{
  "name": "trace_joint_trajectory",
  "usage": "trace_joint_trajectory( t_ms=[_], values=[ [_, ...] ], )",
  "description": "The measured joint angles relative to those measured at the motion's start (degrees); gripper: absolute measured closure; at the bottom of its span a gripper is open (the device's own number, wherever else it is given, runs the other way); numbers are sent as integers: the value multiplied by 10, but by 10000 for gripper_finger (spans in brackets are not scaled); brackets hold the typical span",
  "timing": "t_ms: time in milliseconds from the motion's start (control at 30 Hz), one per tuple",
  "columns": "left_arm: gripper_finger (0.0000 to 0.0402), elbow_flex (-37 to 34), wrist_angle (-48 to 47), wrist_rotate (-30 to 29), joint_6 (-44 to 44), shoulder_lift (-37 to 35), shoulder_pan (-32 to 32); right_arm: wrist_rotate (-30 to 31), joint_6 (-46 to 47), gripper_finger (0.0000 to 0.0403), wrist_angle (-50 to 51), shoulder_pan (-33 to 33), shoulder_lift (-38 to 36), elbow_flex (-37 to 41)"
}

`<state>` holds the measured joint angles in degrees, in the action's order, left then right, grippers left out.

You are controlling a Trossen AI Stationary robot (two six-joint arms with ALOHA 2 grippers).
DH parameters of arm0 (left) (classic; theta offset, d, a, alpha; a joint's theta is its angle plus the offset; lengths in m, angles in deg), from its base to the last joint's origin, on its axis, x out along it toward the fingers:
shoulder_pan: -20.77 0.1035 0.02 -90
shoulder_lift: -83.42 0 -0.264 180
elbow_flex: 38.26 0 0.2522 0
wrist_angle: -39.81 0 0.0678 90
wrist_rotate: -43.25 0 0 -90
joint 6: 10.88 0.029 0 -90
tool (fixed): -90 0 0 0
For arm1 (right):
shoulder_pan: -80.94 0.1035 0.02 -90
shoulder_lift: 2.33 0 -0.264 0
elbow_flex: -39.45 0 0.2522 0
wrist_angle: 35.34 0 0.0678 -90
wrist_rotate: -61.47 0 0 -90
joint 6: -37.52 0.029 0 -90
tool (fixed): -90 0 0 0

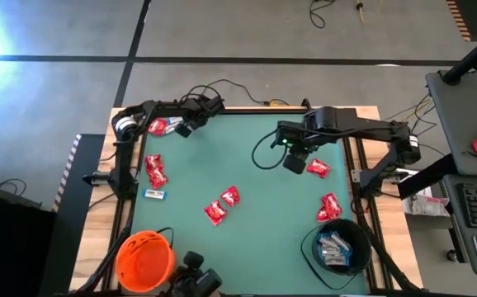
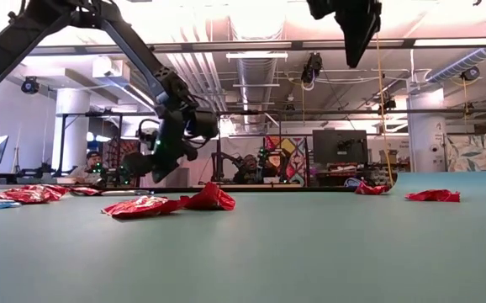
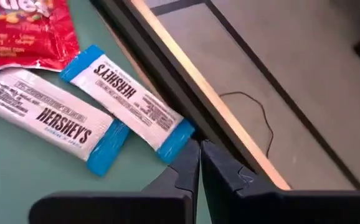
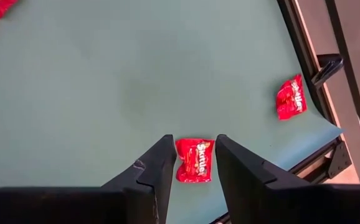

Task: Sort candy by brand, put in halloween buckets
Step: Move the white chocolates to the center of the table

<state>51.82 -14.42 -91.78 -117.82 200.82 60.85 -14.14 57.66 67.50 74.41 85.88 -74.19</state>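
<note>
High view: black bucket [image 1: 337,245] already holds blue-and-white bars; orange bucket [image 1: 144,259] looks empty; red packets [image 1: 222,205] and three blue-and-white bars [image 1: 154,194] remain on the green table [image 1: 247,157]. Low view: red candy lies scattered. Left wrist view: left gripper [image 3: 198,149], fingers pressed together, grips nothing beside two Hershey's bars [image 3: 133,99]. Right wrist view: right gripper [image 4: 194,155], fingers spread, hovers over a Skittles packet [image 4: 195,160]
</note>
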Motion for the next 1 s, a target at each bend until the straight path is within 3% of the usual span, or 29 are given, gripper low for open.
trace_joint_trajectory(
  t_ms=[200,400,600,767,1000],
  values=[
    [401,-7,-69,55,-74,3,27,-11,5,294,-3,2,15,2],
    [401,-7,-91,62,-45,2,46,-14,3,300,-20,4,19,9],
    [401,-9,-84,108,-17,2,63,-14,3,306,-38,4,19,15],
    [402,-7,-83,161,57,0,72,-14,19,310,-42,4,19,16],
    [402,-7,-101,248,102,-16,2,-9,17,309,-42,4,18,17]
  ],
)
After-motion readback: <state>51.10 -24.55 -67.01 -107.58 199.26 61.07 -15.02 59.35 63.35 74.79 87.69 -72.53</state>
